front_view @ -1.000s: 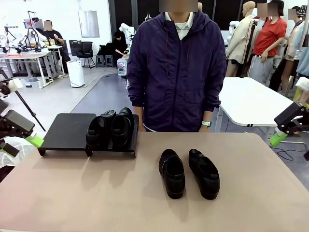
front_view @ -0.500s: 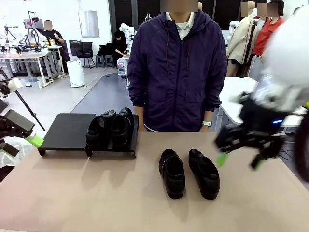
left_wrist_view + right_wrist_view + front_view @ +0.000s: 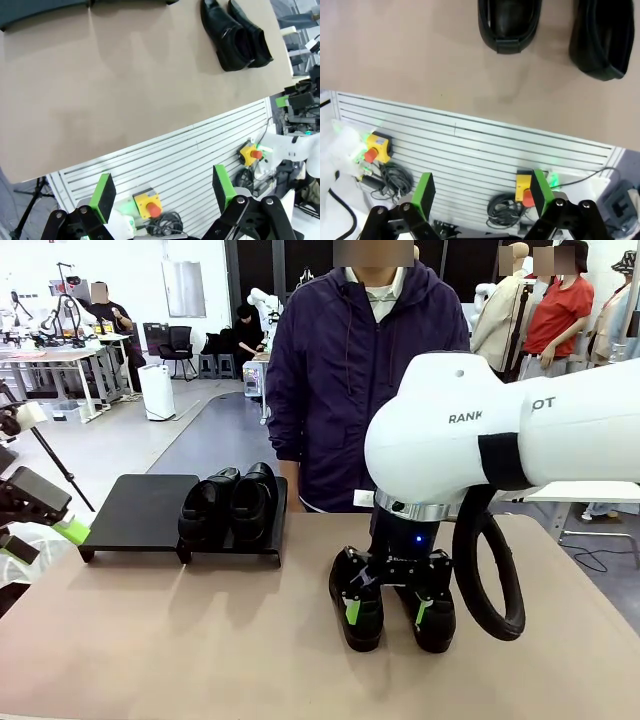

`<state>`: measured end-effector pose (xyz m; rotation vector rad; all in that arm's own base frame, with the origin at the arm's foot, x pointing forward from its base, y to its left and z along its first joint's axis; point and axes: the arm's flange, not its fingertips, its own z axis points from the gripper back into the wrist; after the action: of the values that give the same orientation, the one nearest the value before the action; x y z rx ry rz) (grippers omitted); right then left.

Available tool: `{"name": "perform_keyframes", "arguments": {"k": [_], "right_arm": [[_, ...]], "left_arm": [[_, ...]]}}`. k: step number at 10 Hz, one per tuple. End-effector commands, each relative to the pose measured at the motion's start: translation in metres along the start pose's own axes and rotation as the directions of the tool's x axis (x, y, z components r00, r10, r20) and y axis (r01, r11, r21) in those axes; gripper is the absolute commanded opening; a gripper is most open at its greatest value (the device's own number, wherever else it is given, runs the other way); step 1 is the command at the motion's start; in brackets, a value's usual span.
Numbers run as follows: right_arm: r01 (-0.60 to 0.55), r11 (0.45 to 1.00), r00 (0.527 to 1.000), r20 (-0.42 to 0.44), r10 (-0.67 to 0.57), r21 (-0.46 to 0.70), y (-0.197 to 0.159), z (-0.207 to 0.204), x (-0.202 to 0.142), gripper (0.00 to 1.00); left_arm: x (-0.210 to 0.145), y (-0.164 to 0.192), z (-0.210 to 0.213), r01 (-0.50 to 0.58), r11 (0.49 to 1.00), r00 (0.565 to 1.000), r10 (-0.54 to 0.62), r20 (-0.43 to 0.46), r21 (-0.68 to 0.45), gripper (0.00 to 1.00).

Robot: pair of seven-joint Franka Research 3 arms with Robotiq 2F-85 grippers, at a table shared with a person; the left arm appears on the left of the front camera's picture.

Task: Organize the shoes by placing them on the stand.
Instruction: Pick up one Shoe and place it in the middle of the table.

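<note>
The tan table (image 3: 180,640) spreads beneath both grippers. Well off to the left of the right gripper (image 3: 387,612), the stand (image 3: 140,508) carries two shoes (image 3: 232,502). Two more shoes (image 3: 365,635) lie close by its wide-open fingers. The left gripper (image 3: 163,190) is open too.

The rounded white plastic shell of the right robot arm (image 3: 450,455) bears dark grey capital letters in the front view. "RANK" stands on the large joint housing, just left of a black band (image 3: 497,462) that wraps the arm. "OT" stands just right of that band, on the white forearm section. Both are fragments of longer words, the other letters hidden by the band and the shell's curve.
</note>
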<state>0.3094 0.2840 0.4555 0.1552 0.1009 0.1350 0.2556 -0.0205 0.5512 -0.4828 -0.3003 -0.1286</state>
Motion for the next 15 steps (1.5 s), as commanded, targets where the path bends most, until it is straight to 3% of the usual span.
{"name": "perform_keyframes", "arguments": {"k": [1,3,6,11,15], "right_arm": [[0.02,1.0,1.0,0.002,-0.02,-0.002,-0.002,0.007,-0.014,1.0],[0.014,1.0,0.999,0.039,-0.014,0.0,-0.005,-0.003,0.018,1.0],[0.114,0.992,0.984,0.141,-0.106,-0.051,-0.023,-0.026,0.078,1.0],[0.19,0.981,0.934,0.313,-0.17,-0.032,-0.038,-0.059,0.129,1.0],[0.179,0.981,0.949,0.274,-0.153,-0.07,-0.036,-0.079,0.139,1.0]], "left_arm": [[-0.001,0.001,0.002,-0.009,1.0,1.0,0.008,-0.004,-0.002,1.0],[-0.001,0.001,0.002,-0.009,1.0,1.0,0.008,-0.004,-0.002,1.0],[-0.001,0.001,0.002,-0.009,1.0,1.0,0.008,-0.004,-0.002,1.0],[-0.001,0.001,0.002,-0.009,1.0,1.0,0.008,-0.004,-0.002,1.0],[-0.001,0.001,0.002,-0.009,1.0,1.0,0.008,-0.004,-0.002,1.0]]}}
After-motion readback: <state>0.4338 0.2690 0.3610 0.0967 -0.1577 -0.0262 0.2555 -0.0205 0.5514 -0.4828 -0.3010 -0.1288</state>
